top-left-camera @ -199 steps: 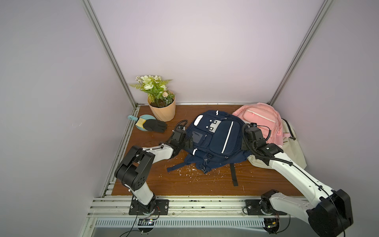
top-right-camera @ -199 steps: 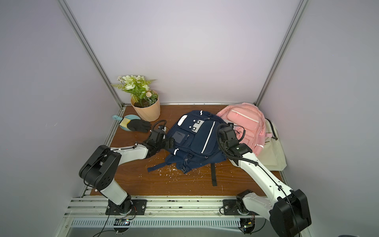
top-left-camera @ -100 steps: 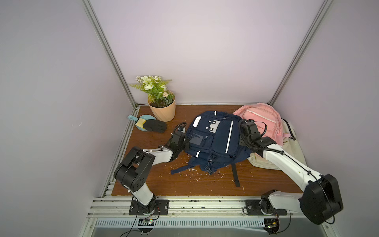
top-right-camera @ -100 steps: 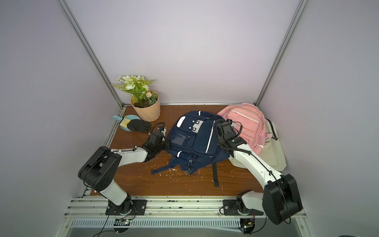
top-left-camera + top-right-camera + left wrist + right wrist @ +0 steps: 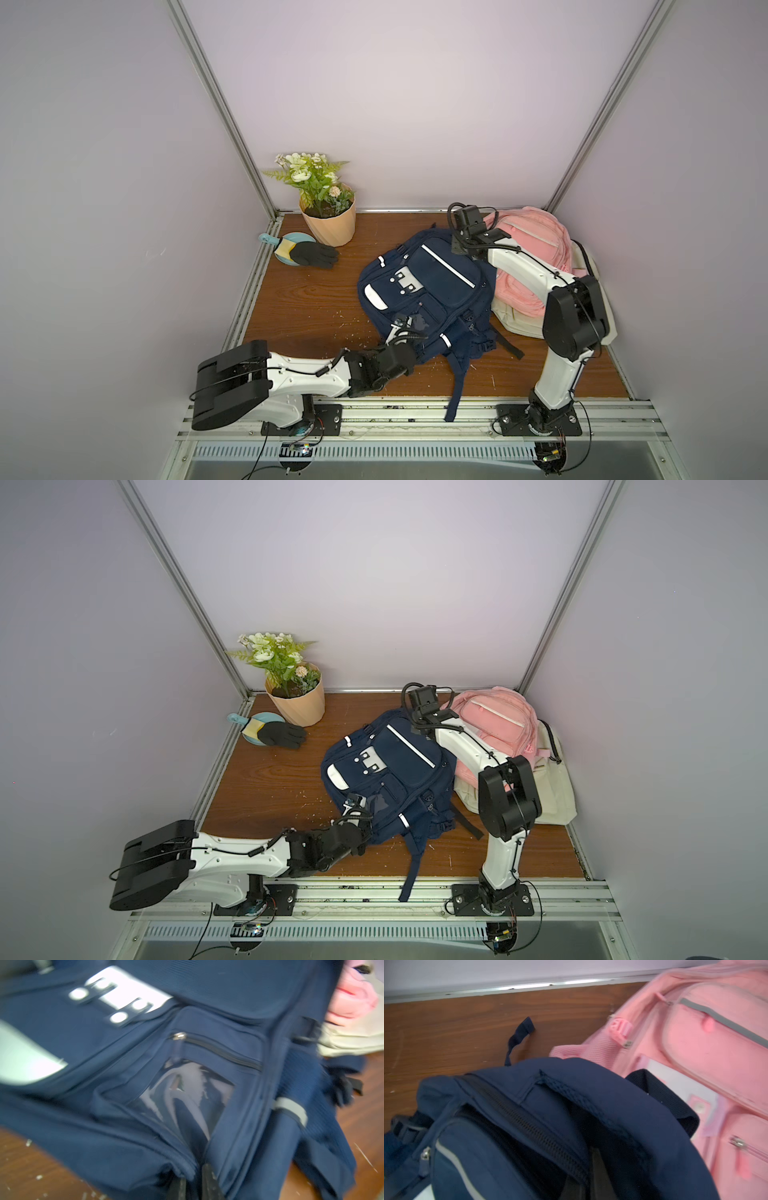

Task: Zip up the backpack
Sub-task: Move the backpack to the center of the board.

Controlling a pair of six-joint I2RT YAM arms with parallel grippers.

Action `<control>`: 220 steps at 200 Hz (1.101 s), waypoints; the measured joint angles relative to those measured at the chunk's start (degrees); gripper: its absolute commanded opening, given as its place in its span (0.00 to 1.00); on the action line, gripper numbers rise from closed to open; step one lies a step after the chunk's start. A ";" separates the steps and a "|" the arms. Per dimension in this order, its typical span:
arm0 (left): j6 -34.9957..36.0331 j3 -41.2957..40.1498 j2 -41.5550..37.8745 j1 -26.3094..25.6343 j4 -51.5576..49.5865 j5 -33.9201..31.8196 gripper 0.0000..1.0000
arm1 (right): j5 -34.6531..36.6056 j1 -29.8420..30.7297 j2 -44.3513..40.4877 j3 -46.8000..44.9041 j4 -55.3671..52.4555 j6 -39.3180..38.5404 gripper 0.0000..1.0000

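A navy backpack (image 5: 432, 282) (image 5: 395, 766) lies on the wooden table, one strap trailing over the front rail. My left gripper (image 5: 407, 330) (image 5: 358, 808) is at the backpack's near edge. In the left wrist view it (image 5: 194, 1174) is shut on a fold of navy fabric below a clear window pocket (image 5: 187, 1093). My right gripper (image 5: 460, 248) (image 5: 417, 728) is at the backpack's far end. In the right wrist view it (image 5: 583, 1169) is shut on fabric beside the gaping main zipper (image 5: 529, 1122). A silver zipper pull (image 5: 426, 1155) shows on a front compartment.
A pink backpack (image 5: 536, 249) (image 5: 695, 1043) leans on a cream bag (image 5: 590, 286) at the right, touching the navy one. A potted plant (image 5: 326, 208) stands at the back left, with a black glove (image 5: 313, 254) on a blue dish beside it. Crumbs dot the table.
The left gripper has shut on the backpack's edge and drawn back toward the front rail. The right gripper has carried its end toward the back wall. The backpack has turned and stretched between them.
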 measured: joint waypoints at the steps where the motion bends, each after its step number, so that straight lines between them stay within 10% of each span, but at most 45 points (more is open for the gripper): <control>1: -0.17 -0.04 -0.02 -0.24 0.00 -0.20 0.00 | -0.13 0.17 0.22 0.24 0.07 -0.02 0.00; 87: -19.58 -13.53 -20.76 -4.39 -8.31 -14.45 0.00 | -12.41 16.63 30.29 39.69 0.04 1.40 0.01; 123: -24.81 -17.16 -30.64 -2.51 -15.32 -18.14 0.00 | -18.47 19.89 41.42 58.60 -2.19 3.43 0.29; 139: -25.83 -18.95 -35.15 -1.16 -16.48 -18.32 0.05 | -18.82 20.52 40.85 57.99 -2.21 4.11 0.45; 173: -24.26 -21.07 -42.99 -0.26 -17.77 -18.40 0.58 | -15.06 22.49 30.49 43.98 -5.55 4.50 0.63; 220: -10.51 -16.13 -44.65 0.02 -16.35 -16.37 0.76 | -4.31 22.91 3.91 15.37 -3.30 3.02 0.69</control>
